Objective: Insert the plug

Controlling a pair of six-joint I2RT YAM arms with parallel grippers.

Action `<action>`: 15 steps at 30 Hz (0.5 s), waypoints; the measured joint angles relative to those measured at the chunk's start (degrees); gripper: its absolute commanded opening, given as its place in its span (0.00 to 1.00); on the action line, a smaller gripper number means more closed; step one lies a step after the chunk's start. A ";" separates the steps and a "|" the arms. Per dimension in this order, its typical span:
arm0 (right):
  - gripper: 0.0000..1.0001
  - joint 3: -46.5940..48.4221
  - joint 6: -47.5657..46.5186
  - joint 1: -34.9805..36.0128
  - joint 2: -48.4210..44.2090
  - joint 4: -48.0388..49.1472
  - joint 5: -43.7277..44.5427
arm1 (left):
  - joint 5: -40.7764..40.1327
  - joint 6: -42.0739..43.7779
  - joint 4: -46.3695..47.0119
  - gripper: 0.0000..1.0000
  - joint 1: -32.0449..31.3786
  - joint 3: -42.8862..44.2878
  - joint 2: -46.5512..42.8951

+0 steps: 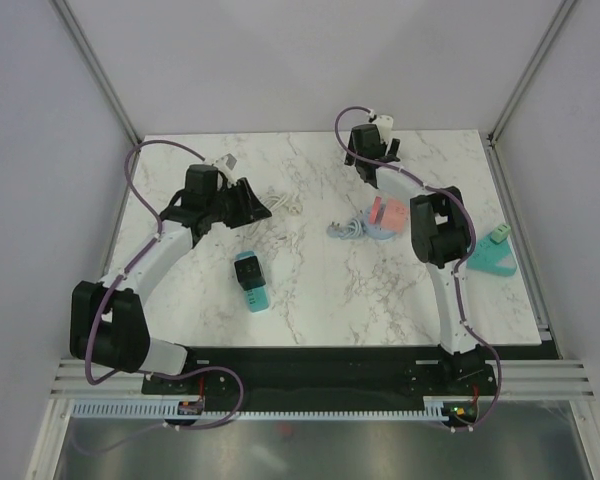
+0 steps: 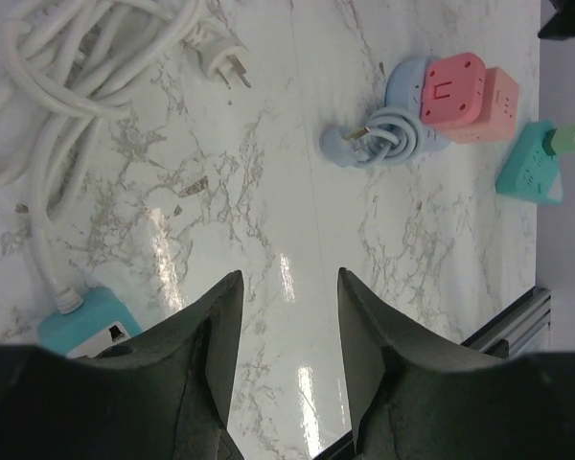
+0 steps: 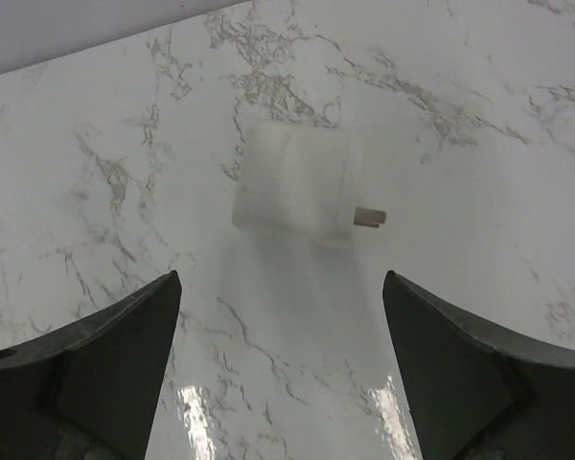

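White marble covers the table (image 1: 310, 300). The white plug (image 3: 297, 192) lies flat on it at the far side, with its metal pins pointing sideways. The right claw (image 3: 280, 287) hangs over the plug, its two fingers spread wide, one on each side, not touching it. The left claw (image 2: 289, 278) is spread too and holds nothing. The teal power strip (image 1: 251, 281) and the pink socket block (image 1: 388, 212) sit well apart from the plug. The white plug is not plugged in yet. I think the job has hardly begun: the plug must be grabbed, carried and pushed into a socket.
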 measured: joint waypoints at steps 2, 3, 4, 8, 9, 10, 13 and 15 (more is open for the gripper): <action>0.93 3.10 0.68 -0.07 3.15 0.20 1.05 | 1.44 0.00 0.02 0.51 -0.22 -0.66 0.00; 0.93 4.11 0.85 -0.09 4.26 0.48 1.57 | 1.86 0.00 0.26 0.51 -0.28 -0.66 0.00; 0.93 5.09 1.11 -0.11 5.49 0.85 2.25 | 2.08 0.02 0.50 0.51 -0.39 -0.66 0.00; 0.93 7.13 0.96 -0.13 8.55 2.78 4.46 | 3.08 0.09 0.87 0.52 -0.63 -0.66 -0.20; 0.93 7.30 0.61 -0.15 9.03 3.37 5.03 | 3.17 0.09 0.87 0.52 -0.63 -0.66 -0.31; 0.93 7.45 0.31 -0.15 9.31 3.98 5.44 | 3.19 0.11 0.87 0.52 -0.63 -0.66 -0.48; 0.94 8.55 -1.33 -0.15 10.34 5.97 6.71 | 3.19 0.22 0.96 0.52 -0.61 -0.66 -1.11; 0.94 10.01 -2.43 -0.15 11.26 6.97 7.41 | 3.21 0.26 1.25 0.52 -0.63 -0.66 -1.25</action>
